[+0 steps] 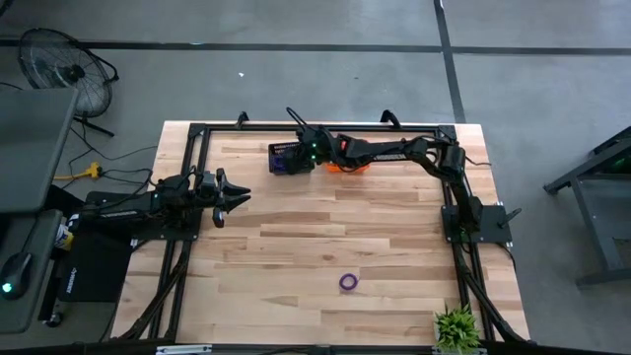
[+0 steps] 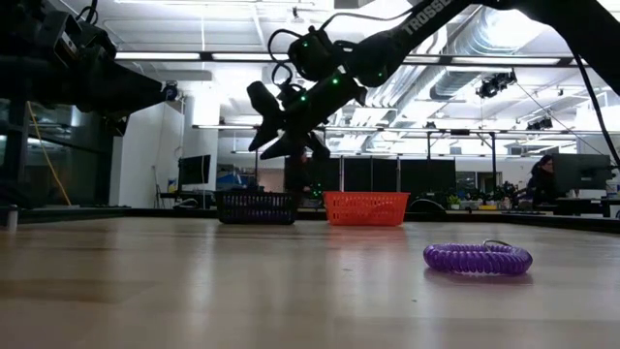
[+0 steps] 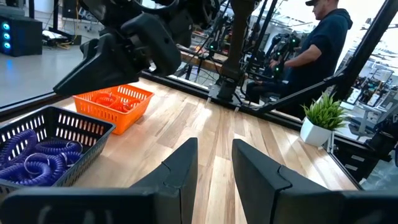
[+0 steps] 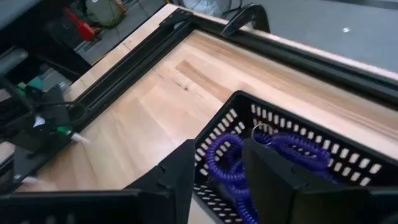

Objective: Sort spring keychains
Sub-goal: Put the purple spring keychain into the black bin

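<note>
The left tool (image 1: 229, 200) hangs above the table (image 1: 296, 247) at its left side, fingers apart with nothing between them. The right tool (image 4: 214, 168) hovers over the black basket (image 1: 289, 158), fingers spread and empty; purple keychains (image 4: 273, 155) lie in that basket just beneath it. The orange basket (image 2: 365, 207) sits beside. One purple keychain (image 1: 349, 282) lies well apart from both tools.

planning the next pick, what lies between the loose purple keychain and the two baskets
Only bare wooden table: the high view shows nothing between the purple keychain and the black basket or orange basket.
</note>
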Robot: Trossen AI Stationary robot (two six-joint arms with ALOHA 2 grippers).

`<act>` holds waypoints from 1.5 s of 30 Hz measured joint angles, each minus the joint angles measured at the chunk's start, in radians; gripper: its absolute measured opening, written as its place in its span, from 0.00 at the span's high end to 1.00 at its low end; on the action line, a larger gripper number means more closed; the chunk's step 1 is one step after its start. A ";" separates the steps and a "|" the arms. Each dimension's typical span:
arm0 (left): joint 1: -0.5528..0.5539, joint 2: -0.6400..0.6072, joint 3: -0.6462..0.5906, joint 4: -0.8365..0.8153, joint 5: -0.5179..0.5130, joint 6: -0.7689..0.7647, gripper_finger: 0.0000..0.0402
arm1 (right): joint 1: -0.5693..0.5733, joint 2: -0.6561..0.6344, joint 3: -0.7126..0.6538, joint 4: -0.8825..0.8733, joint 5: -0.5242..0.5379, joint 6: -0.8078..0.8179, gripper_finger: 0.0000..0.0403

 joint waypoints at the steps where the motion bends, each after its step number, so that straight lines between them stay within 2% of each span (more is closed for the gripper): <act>1: 0.000 0.000 0.000 0.000 0.000 0.000 0.75 | 0.000 0.000 0.000 0.000 -0.013 0.003 0.67; 7: 0.000 0.000 0.000 0.000 0.000 0.000 0.75 | -0.002 -0.013 0.000 -0.006 -0.174 0.006 0.66; 12: 0.000 0.000 0.000 0.000 0.000 0.000 0.75 | -0.002 -0.078 0.000 -0.081 -0.362 -0.043 0.69; 18: 0.000 0.000 0.000 0.000 0.000 0.000 0.75 | 0.018 -0.180 0.000 -0.349 -0.591 -0.143 0.71; 22: 0.000 0.000 0.000 0.000 0.000 0.000 0.75 | 0.073 -0.254 0.000 -0.590 -0.638 -0.218 0.71; 25: 0.000 0.000 0.000 0.000 0.000 0.000 0.75 | 0.136 -0.305 0.000 -0.762 -0.603 -0.271 0.71; 32: 0.000 0.000 0.000 0.000 0.000 0.000 0.75 | 0.344 -0.352 -0.002 -1.066 -0.389 -0.264 0.71; 35: 0.000 0.000 0.000 0.000 0.000 0.000 0.75 | 0.438 -0.349 -0.003 -1.093 -0.293 -0.258 0.71; 42: 0.000 0.000 0.000 0.000 0.000 0.000 0.75 | 0.629 -0.321 -0.003 -1.075 -0.039 -0.368 0.71; 45: 0.000 0.000 0.000 0.000 0.000 0.000 0.75 | 0.663 -0.299 -0.002 -1.050 -0.004 -0.361 0.71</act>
